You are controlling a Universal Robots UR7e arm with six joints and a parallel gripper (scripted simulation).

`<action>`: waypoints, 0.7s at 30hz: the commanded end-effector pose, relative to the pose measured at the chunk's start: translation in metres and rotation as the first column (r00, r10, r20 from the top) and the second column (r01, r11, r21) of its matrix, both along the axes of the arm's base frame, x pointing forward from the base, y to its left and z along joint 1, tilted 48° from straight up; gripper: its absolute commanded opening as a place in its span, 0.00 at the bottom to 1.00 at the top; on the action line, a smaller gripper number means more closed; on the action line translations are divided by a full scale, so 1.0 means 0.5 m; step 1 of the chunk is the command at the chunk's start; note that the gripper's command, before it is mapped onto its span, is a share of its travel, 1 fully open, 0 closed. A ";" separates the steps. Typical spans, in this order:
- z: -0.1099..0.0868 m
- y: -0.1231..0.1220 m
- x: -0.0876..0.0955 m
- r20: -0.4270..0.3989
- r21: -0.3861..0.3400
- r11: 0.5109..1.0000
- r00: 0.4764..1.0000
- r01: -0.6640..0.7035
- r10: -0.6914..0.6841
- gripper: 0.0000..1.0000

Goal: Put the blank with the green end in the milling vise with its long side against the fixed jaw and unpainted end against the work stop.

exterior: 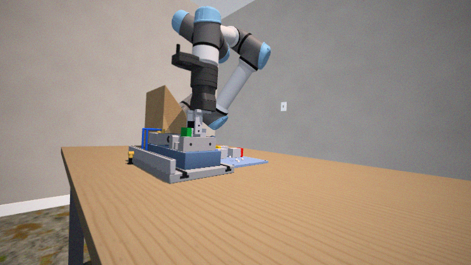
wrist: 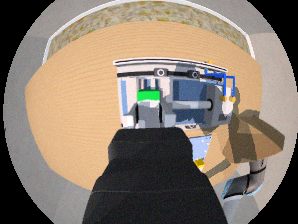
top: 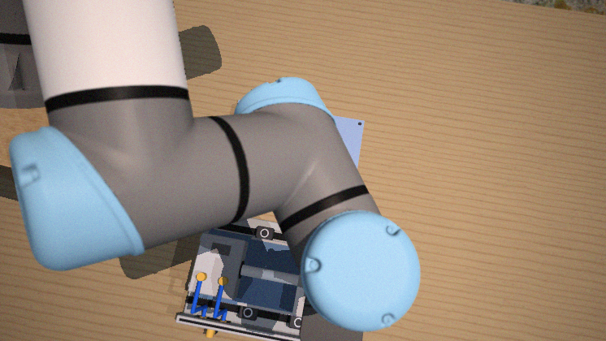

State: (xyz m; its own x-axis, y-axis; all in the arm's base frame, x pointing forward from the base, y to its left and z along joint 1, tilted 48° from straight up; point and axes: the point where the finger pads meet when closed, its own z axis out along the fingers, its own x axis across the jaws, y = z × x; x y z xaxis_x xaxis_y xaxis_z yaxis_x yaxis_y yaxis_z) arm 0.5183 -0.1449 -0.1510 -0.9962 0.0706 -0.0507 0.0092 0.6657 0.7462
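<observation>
Showing green-ended blank (exterior: pixel 185 132) (wrist: pixel 149 95) in exterior, hidden in top.

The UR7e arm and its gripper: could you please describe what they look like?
The arm has dark grey joints, whitish tubes, light blue caps and black rings. The gripper has a blackish body and pale grey fingers with dark dots.

The milling vise (top: pixel 266 295) (exterior: pixel 201 160) (wrist: pixel 187 91) is shared by all three views. The jaws are looked down on from high above in the top view, faced low across the table (top: pixel 487 169) (exterior: pixel 263 204) (wrist: pixel 70 110) from beyond the fixed jaw in the exterior view, and seen closely from above in the wrist view.
</observation>
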 end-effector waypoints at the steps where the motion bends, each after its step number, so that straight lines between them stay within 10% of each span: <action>1: 0.000 -0.001 0.001 0.001 -0.001 1.000 1.000 0.001 -0.001 0.00; 21: -0.003 0.002 0.001 0.001 -0.001 1.000 1.000 0.001 -0.001 0.00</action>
State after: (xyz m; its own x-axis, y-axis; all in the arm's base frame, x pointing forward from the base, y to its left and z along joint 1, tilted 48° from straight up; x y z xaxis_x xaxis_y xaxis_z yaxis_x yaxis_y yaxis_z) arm 0.5185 -0.1437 -0.1522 -0.9962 0.0706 -0.0508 0.0092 0.6658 0.7461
